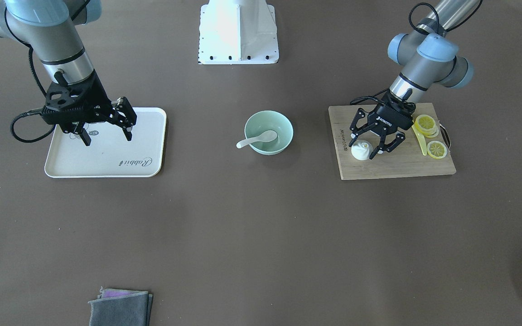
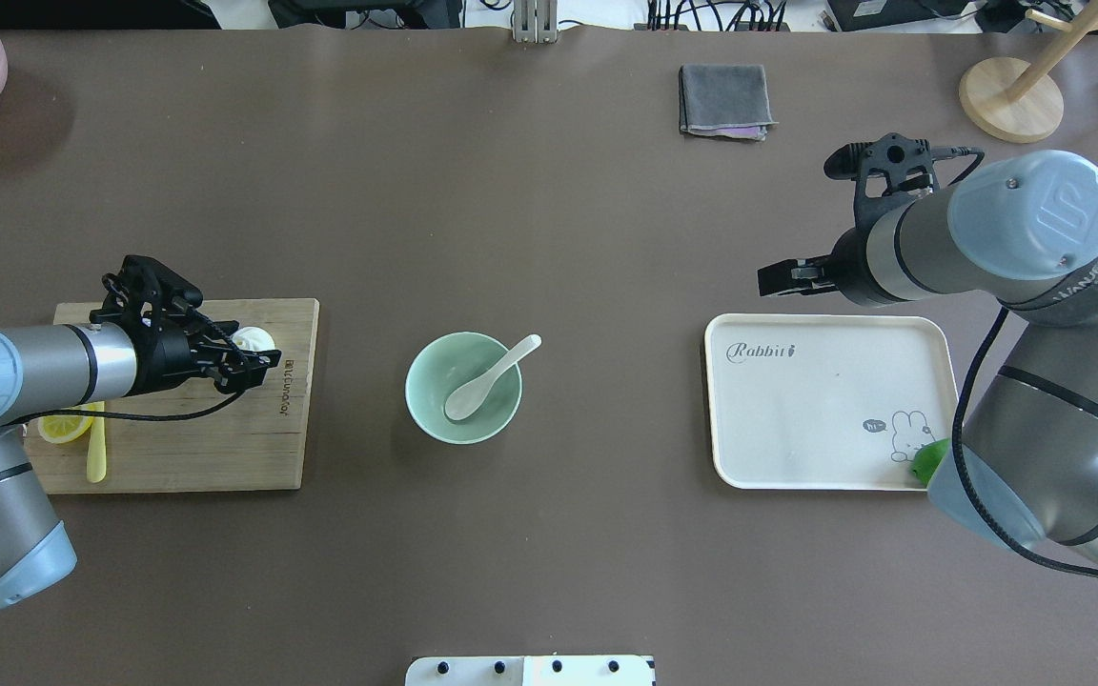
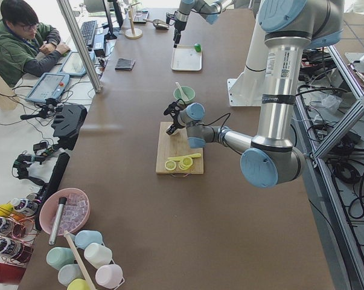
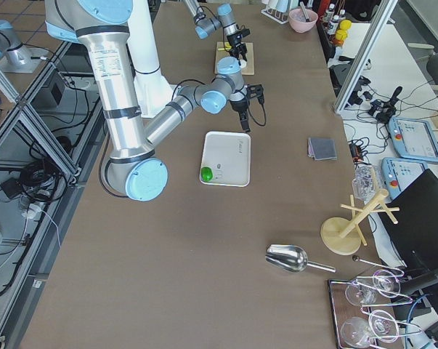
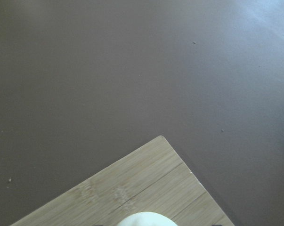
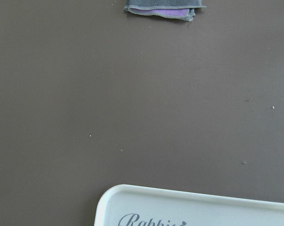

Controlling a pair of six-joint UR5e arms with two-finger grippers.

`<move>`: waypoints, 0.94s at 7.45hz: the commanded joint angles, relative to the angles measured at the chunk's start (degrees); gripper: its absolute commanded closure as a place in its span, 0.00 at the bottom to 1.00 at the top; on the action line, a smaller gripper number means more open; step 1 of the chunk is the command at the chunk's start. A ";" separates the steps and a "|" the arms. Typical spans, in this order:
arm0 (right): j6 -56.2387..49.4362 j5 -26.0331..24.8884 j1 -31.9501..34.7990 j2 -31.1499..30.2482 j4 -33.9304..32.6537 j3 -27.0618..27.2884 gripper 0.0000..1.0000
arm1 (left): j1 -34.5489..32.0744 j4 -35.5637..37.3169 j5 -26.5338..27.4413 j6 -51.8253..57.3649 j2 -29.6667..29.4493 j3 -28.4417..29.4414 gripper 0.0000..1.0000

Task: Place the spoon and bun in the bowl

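Brown table (image 1: 261,235) fills every view, and you have both arms over it. Your right arm (image 1: 57,50), at the upper left of the front view, hangs its jaws spread wide and empty over the cream tray (image 1: 107,165) left of centre. Your left arm (image 1: 424,63), at the upper right, reaches down to the wooden board (image 1: 401,167) right of centre. Its jaws are closing, fingers splayed to either side of the bun, and I cannot tell whether they touch it.

The bowl (image 1: 286,127) sits at the middle of the frame, well apart from both tray and board. The spoon (image 1: 257,138) is already in it: scoop inside, handle leaning out over the rim towards the left. So half of your job looks done.

The bun (image 1: 360,151) lies on the board's left part, not lifted; its top just shows at the bottom edge of the left wrist view. What is left, by my reading: close on the bun, carry it across to the bowl and set it in beside the spoon. Ignore the lemon slices (image 1: 426,124) on the board's right end.
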 commanded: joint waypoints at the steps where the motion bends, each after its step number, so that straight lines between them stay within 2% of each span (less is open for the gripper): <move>1: 0.64 -0.07 -0.08 0.07 0.00 0.07 0.00 | 0.10 -0.54 0.07 -5.08 -0.93 -3.23 1.00; 3: 0.73 -0.24 -0.08 0.07 0.00 -0.01 0.00 | 0.71 0.25 0.59 -16.42 -8.90 -2.46 1.00; 4: 0.73 -0.25 -0.17 0.07 0.00 -0.02 0.00 | 3.59 0.25 3.38 -19.08 -10.85 -2.37 1.00; 5: 0.90 -0.25 -0.26 0.07 0.00 -0.02 0.00 | 8.58 0.34 9.32 -19.45 -13.48 -2.37 1.00; 6: 0.99 -0.94 -0.52 0.07 0.00 -0.19 0.00 | 10.98 0.42 11.65 -19.54 -15.77 -2.20 1.00; 7: 1.08 -1.12 -0.70 0.16 0.00 -0.45 0.00 | 11.96 0.42 12.45 -19.63 -16.66 -1.24 0.85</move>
